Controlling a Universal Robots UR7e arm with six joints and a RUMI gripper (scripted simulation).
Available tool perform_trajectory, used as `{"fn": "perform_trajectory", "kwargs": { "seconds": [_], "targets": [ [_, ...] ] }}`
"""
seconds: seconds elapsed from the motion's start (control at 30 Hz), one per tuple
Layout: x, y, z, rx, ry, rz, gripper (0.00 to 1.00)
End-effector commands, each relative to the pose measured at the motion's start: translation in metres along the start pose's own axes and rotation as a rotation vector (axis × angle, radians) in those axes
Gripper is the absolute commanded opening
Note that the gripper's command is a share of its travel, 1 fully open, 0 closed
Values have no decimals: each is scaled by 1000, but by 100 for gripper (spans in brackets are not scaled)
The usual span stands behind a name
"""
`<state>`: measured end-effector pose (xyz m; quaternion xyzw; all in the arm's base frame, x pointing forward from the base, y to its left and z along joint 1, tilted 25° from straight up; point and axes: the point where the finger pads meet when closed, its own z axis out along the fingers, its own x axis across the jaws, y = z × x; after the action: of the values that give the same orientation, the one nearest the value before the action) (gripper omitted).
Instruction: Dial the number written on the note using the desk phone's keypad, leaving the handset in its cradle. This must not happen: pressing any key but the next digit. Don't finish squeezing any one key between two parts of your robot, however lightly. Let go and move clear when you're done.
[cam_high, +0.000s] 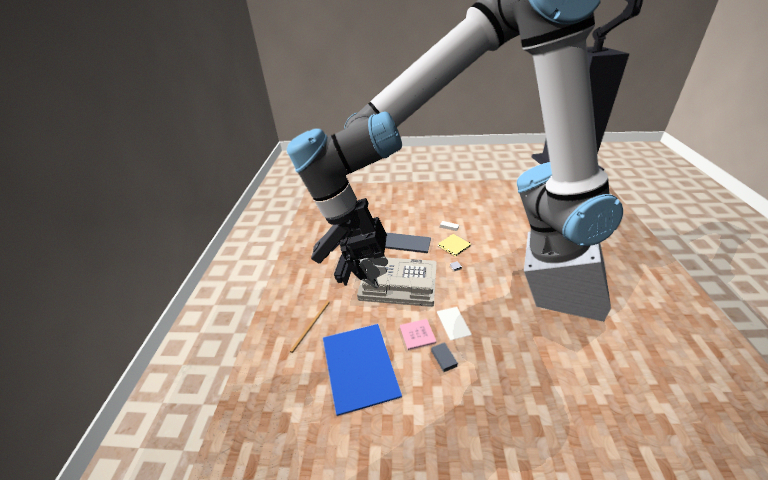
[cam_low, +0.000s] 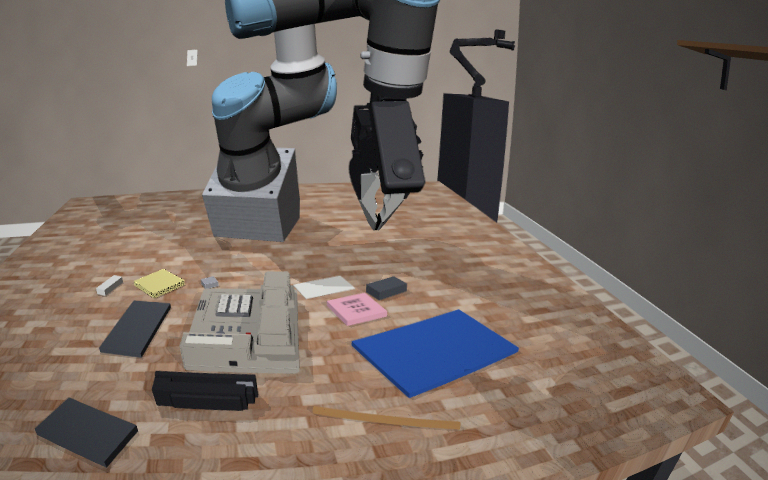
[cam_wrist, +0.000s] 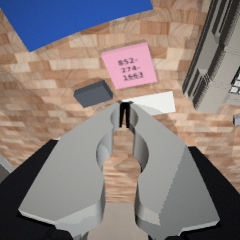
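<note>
The beige desk phone (cam_low: 243, 328) lies on the wooden table with its handset (cam_low: 275, 316) in the cradle and a white keypad (cam_low: 233, 303); it also shows in the top view (cam_high: 399, 280) and at the right edge of the wrist view (cam_wrist: 215, 55). The pink note (cam_low: 356, 308) lies right of the phone; in the wrist view (cam_wrist: 130, 65) it reads 852-274-1663. My gripper (cam_low: 378, 221) is shut and empty, high above the table, apart from the phone; in the wrist view its tips (cam_wrist: 125, 111) hang over the table just short of the note.
A blue board (cam_low: 434, 350), a white card (cam_low: 323, 286), a small dark block (cam_low: 386, 287), a pencil (cam_low: 386, 418), a black box (cam_low: 203, 390), dark slabs (cam_low: 134, 327) (cam_low: 86, 431), a yellow pad (cam_low: 159, 282) and the arm's base block (cam_low: 252, 198) are around the phone.
</note>
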<state>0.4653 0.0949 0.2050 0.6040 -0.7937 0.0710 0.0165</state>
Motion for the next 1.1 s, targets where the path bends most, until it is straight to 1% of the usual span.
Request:
{"fn": "perform_trajectory", "kwargs": {
  "seconds": [0.0, 0.2, 0.27, 0.4, 0.43, 0.77, 0.83, 1.07],
  "targets": [
    [1, 1, -1, -93, -6, 18, 0],
    [3, 3, -4, -200, -16, 43, 0],
    [3, 3, -4, -200, -16, 43, 0],
    [4, 6, -8, -274, -24, 63, 0],
    [8, 7, -6, -279, -24, 65, 0],
    [67, 25, 22, -279, -24, 65, 0],
    [67, 25, 22, -279, -24, 65, 0],
    [108, 38, 41, -279, -24, 65, 0]
  ]
}}
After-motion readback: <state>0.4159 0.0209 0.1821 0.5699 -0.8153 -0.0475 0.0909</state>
